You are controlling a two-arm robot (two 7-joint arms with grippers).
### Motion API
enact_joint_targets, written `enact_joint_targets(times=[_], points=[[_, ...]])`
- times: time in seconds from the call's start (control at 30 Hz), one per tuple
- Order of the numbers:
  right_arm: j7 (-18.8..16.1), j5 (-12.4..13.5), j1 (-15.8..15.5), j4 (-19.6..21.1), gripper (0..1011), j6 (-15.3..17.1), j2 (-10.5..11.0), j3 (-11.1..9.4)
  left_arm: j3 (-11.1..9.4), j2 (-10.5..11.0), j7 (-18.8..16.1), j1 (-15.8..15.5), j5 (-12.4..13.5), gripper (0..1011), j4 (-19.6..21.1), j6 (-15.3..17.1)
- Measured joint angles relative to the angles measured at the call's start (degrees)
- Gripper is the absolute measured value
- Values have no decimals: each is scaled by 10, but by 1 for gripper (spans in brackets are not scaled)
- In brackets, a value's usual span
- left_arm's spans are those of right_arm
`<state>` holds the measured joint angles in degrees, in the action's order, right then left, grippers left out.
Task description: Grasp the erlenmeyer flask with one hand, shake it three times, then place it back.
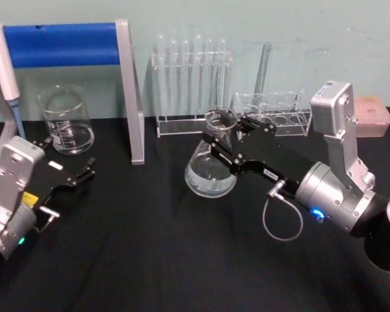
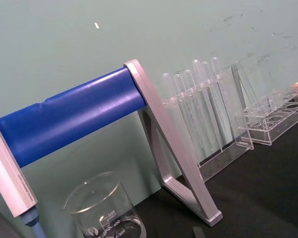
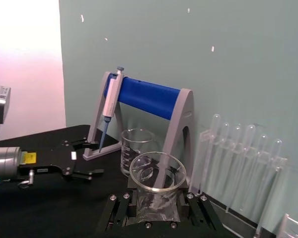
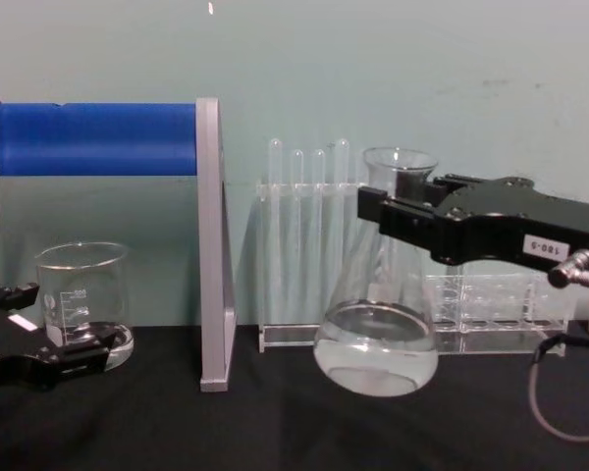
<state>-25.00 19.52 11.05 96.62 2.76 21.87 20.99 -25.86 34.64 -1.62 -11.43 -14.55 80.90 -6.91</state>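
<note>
The right end effector (image 1: 222, 144) is clamped on the neck of the flask (image 1: 210, 172), which is tipped over with its neck leaning toward the arm. It sits over the middle of the bench (image 1: 156, 260), toward the back edge, and its base hangs well clear of the surface. The grip is the worry: smooth glass pinched high on a narrow neck, with all the weight hanging low in the wide base. A sharp shake could let it swivel or slide between the fingers. There's water (image 4: 376, 363) pooled in the bottom, and at this tilt a hard swing might throw it up toward the open rim. Just behind stands the test tube rack (image 1: 192, 84) with the low rack (image 1: 273, 114) beside it, so a wide backward stroke risks glass on glass. Setting it down tilted could land it on one edge and rock it. The left end effector (image 1: 83, 174) lies spread open near the left edge by the beaker (image 1: 66, 120), well out of this.
</note>
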Motion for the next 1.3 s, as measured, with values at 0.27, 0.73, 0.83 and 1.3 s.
enact_joint_targets(times=[0.27,0.73,0.83,1.3], points=[[48,1,-23,18,448,0,11,-28,0,0,0,0,0,1001,0,0],[145,-19,-109,69,449,9,18,-132,0,0,0,0,0,1001,0,0],[165,-25,-129,80,449,13,15,-156,0,0,0,0,0,1001,0,0],[188,-46,-147,91,449,25,3,-199,0,0,0,0,0,1001,0,0]])
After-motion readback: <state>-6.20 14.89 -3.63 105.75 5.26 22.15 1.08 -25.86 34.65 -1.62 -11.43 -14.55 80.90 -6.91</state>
